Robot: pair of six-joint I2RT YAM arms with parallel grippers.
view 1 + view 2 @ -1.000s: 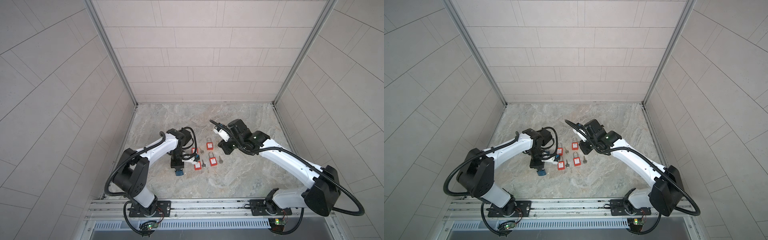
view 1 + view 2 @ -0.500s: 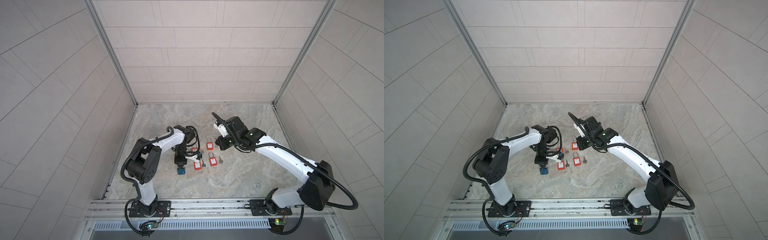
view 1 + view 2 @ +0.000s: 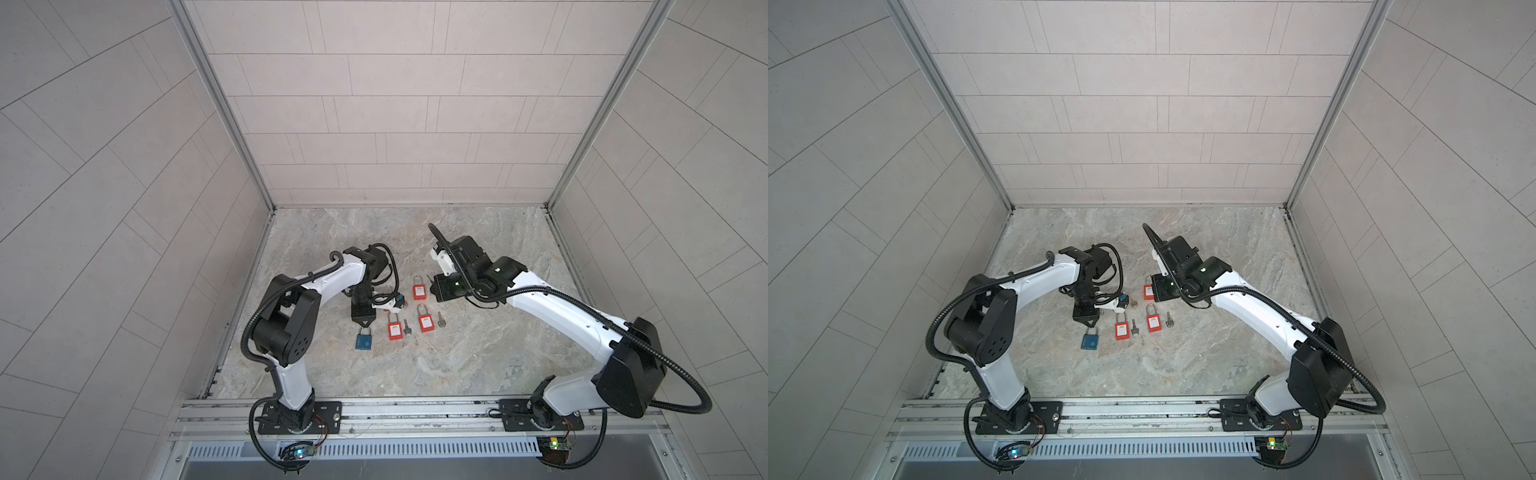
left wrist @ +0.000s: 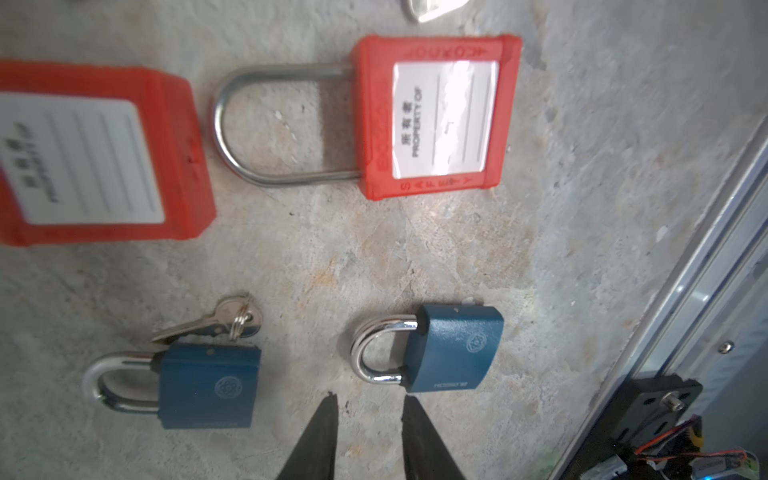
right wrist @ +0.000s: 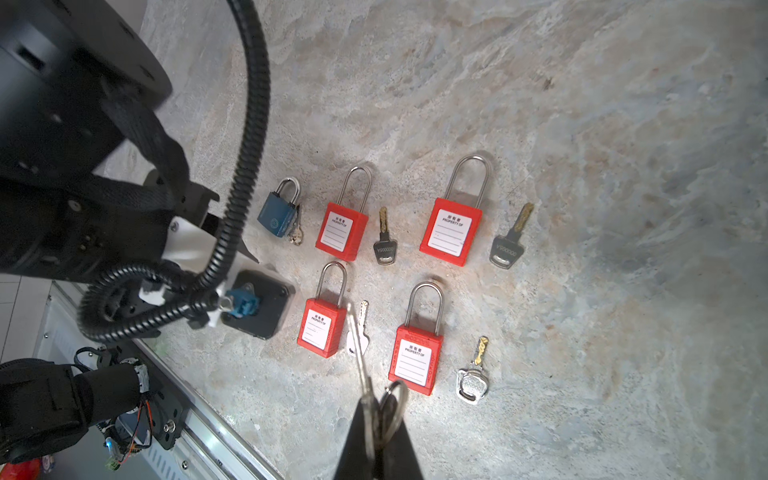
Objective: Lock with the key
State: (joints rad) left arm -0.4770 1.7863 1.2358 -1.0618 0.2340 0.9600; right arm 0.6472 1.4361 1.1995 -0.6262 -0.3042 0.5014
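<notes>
Steel-shackled blue padlock (image 4: 453, 349) flat on marble table (image 4: 540, 249), just beyond parted, empty tips of left hand (image 4: 370, 401), shut one second ago. Opposite, right hand (image 5: 380, 419) clenched on ringed key (image 5: 362, 374) beside red padlocks (image 5: 415, 361).

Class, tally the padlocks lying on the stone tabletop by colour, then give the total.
Red padlocks: 4
Blue padlocks: 2
Total: 6
</notes>
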